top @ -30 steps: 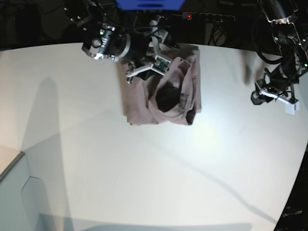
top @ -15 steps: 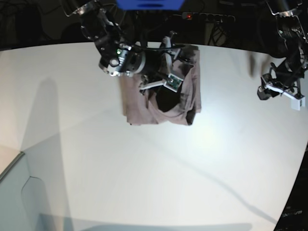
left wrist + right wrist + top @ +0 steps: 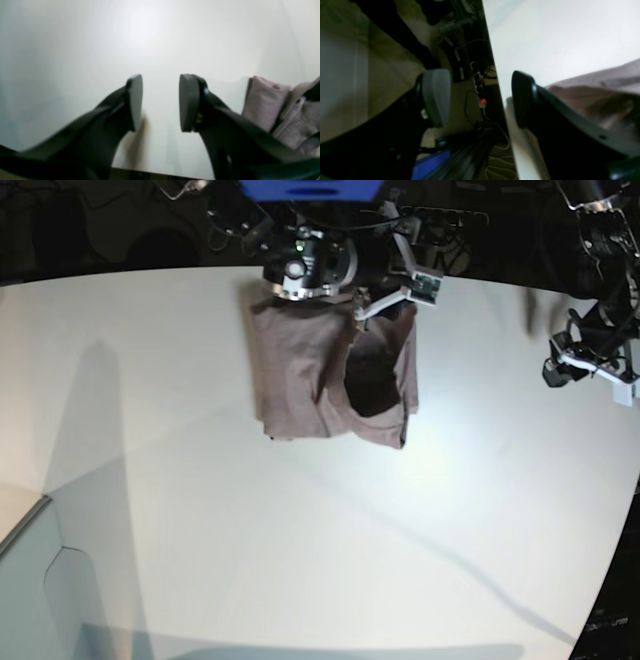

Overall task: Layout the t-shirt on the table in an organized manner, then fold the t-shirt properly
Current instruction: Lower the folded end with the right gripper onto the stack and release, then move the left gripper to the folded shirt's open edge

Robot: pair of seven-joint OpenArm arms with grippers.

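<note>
Our right gripper (image 3: 480, 100) hangs mostly open at the far table (image 3: 200, 480) edge, empty, one finger (image 3: 522, 100) over the t-shirt (image 3: 310, 370). Left gripper (image 3: 160, 102) part-open, empty, apart. Risk: closing here pinches nothing.

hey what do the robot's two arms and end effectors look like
Both arms are black. The left end effector has two dark fingers ending in flat oval pads. The right end effector has one grey pad and one dark pad. In the base view its wrist carries a green circuit board and white brackets.
</note>
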